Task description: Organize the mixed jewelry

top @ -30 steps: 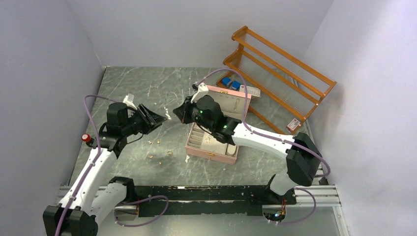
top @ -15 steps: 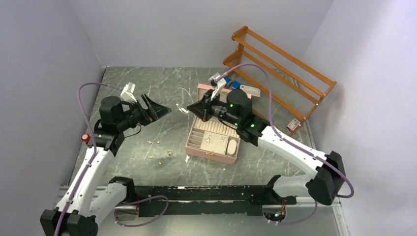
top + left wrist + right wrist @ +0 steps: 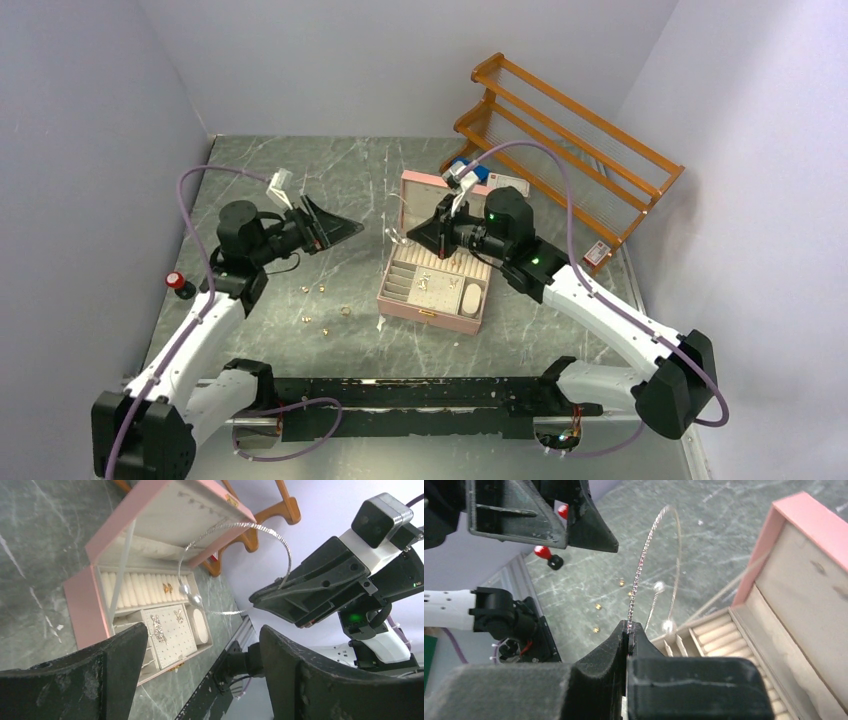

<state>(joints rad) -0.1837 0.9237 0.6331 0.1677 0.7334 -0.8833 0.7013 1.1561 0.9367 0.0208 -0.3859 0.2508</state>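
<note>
My right gripper (image 3: 630,626) is shut on a thin silvery wire loop (image 3: 644,565) with two small beads. It holds the loop in the air over the left rear of the open pink jewelry box (image 3: 432,312). The loop (image 3: 270,532) also shows in the left wrist view, sticking out of the right gripper (image 3: 280,587). My left gripper (image 3: 345,228) hangs to the left of the box, open and holding nothing, aimed at the loop (image 3: 393,237). Several tiny gold rings (image 3: 323,287) lie on the dark marble table left of the box.
An orange wooden rack (image 3: 570,130) stands at the back right, with blue items (image 3: 478,170) and a white card (image 3: 597,255) at its foot. The box's raised lid (image 3: 200,510) stands behind the trays. Earrings sit on the box's dotted pad (image 3: 165,630).
The left gripper has opened wide and moved up and slightly right. The right arm has swung right, carrying the wire loop from between the arms to above the box.
</note>
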